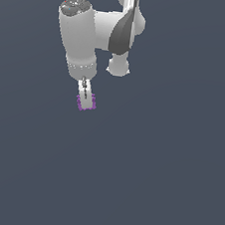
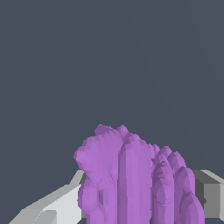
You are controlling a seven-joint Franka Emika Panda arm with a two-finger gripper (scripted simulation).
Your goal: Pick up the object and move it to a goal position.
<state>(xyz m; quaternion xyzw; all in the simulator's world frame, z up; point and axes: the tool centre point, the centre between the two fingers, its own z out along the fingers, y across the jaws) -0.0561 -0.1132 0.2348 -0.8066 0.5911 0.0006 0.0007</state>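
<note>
the gripper [image 1: 86, 97] is closed on the purple object [image 1: 87, 103], which sits between its fingers [image 2: 57, 203]. the object looks small, light and stiff; its ridged sides probably give good hold across the narrow middle.

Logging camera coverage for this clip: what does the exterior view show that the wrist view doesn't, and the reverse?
Only the exterior view shows the arm and the whole gripper reaching down over the object, which peeks out as a purple outline. Only the wrist view shows the object's ridged, lumpy surface close up, with a finger at each side. Both show the object between the fingers on a plain grey background.
</note>
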